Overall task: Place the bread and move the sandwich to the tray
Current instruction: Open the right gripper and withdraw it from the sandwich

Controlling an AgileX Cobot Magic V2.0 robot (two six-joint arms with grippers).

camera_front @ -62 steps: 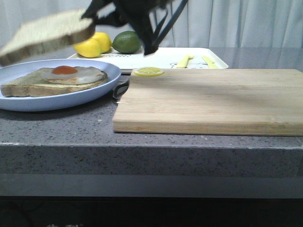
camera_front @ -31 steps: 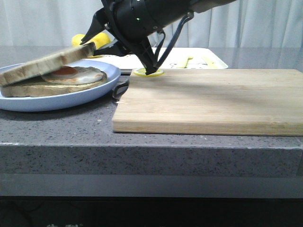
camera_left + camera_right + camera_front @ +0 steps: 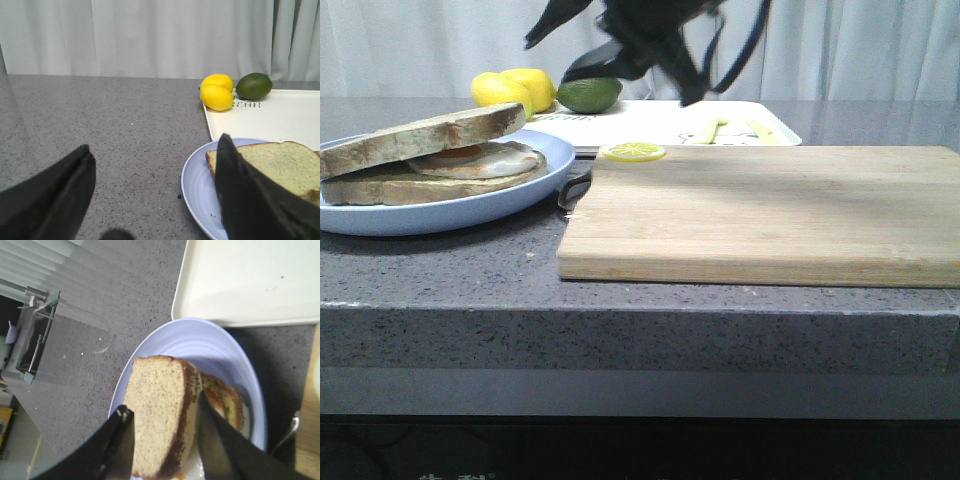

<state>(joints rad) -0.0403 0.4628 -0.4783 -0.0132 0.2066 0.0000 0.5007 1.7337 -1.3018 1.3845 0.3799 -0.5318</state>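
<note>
The bread (image 3: 420, 138) lies tilted on top of the fried egg (image 3: 490, 158) and the lower slice, forming the sandwich on the pale blue plate (image 3: 525, 192) at the left. My right gripper (image 3: 615, 65) is open, blurred, above and to the right of the plate, clear of the bread. In the right wrist view its fingers (image 3: 164, 405) stand apart over the bread (image 3: 155, 390) and plate (image 3: 200, 347). The cream tray (image 3: 650, 125) lies behind. My left gripper (image 3: 154, 145) is open and empty beside the plate (image 3: 197, 185).
A wooden cutting board (image 3: 770, 210) fills the table's middle and right, with a lemon slice (image 3: 633, 152) at its far corner. A knife handle (image 3: 575, 185) lies between plate and board. Two lemons (image 3: 510, 90) and an avocado (image 3: 588, 93) sit at the tray's left end.
My right gripper lowered the bread onto the egg, let go of it, opened, and rose up and to the right. The bread now rests on the sandwich.
</note>
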